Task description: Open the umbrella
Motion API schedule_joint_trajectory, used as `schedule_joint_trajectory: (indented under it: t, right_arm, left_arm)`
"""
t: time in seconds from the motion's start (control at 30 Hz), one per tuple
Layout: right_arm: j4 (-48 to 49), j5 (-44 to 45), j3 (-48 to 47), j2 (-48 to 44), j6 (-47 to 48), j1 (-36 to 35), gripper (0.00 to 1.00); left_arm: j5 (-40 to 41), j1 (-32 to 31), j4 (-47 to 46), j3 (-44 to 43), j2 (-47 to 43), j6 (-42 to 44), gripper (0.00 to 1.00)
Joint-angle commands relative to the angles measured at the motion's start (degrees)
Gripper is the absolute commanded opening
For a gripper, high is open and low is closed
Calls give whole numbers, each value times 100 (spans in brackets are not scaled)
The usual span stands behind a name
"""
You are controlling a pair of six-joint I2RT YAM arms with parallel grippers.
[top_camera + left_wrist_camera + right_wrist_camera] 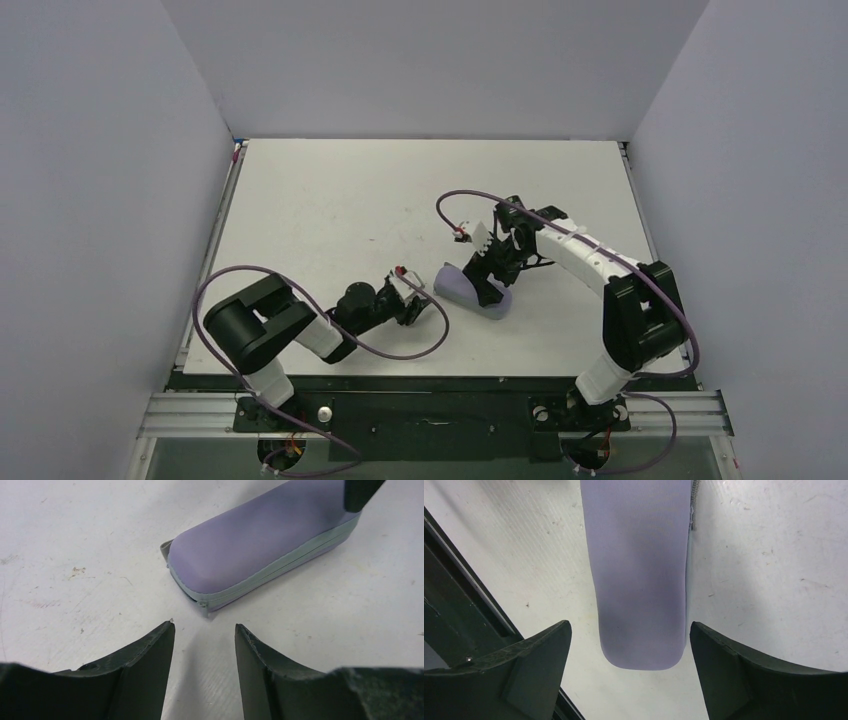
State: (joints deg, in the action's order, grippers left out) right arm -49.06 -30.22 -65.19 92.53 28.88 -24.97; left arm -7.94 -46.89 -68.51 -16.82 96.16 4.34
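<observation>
Container: one lilac pouch (260, 550), laid flat on the bench (330, 200). Its zip (280, 562) is seen closed along the visible side, and the contents are hidden.

Task item: the umbrella is not seen in any view and is judged to be inside the pouch.

Tools:
- The left claw (205, 627) is parted and empty, just short of the zip corner.
- The right claw (630, 624) is spread wide astride the far end, with nothing gripped.

Risks: the pouch may be pushed along the bench if it is pressed from one end only, and the small zip pull may be missed.

Top view looks down from behind; both wrist views closely share lilac case (260, 545)
</observation>
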Motion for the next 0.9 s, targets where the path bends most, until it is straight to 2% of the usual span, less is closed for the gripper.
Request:
schedule_joint_trajectory:
  t: [0.0, 0.13, 0.33, 0.43, 0.63, 0.87]
  right_arm:
    - [-117, -80, -110, 217, -192, 50, 83]
    - [-95, -127, -225, 521, -275, 201, 78]
    - [-111, -249, -370, 869, -288, 368, 63]
    - [-108, -263, -380, 928, -235, 371, 59]
    - [-104, -197, -378, 1002, -200, 367, 50]
    - [-102, -70, -334, 1000, -128, 370, 43]
  left_arm:
    - [-204, 192, -2, -298, 299, 454, 45]
    - [-259, 224, -217, -467, 739, 683, 44]
    - [-399, 194, -397, -793, 1279, 778, 42]
    - [-341, 190, -449, -983, 1503, 820, 41]
    - [-455, 180, -500, -1215, 1744, 818, 33]
    - [-393, 186, -450, -1252, 1772, 819, 17]
